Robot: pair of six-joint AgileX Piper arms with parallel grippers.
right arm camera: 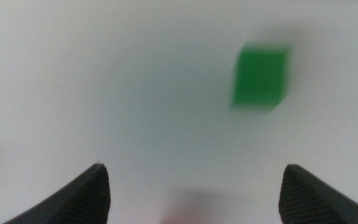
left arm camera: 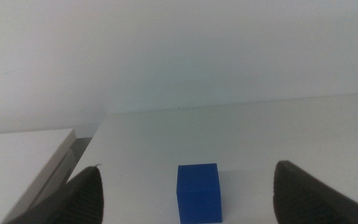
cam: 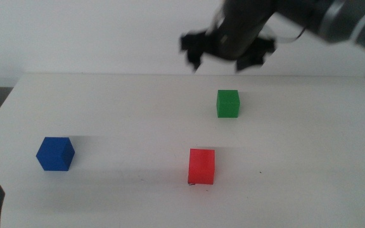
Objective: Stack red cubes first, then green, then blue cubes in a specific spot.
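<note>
I see the matte red cube (cam: 201, 166) alone near the tabletop's front edge, the green cube (cam: 228, 103) behind it, the blue cube (cam: 55, 154) toward the left edge. My right tool (cam: 228, 52) hovers spread and empty above the green cube; my left tool (left arm camera: 185, 202), also spread, waits by the blue.

The tabletop (cam: 125, 107) was plain white. On it the red cube (cam: 201, 166) was bright and matte, the green cube (cam: 228, 103) a solid mid green, the blue cube (cam: 55, 154) deep blue. The right pincer (cam: 227, 60) and left pincer (left arm camera: 185, 193) were dark, nearly black.
</note>
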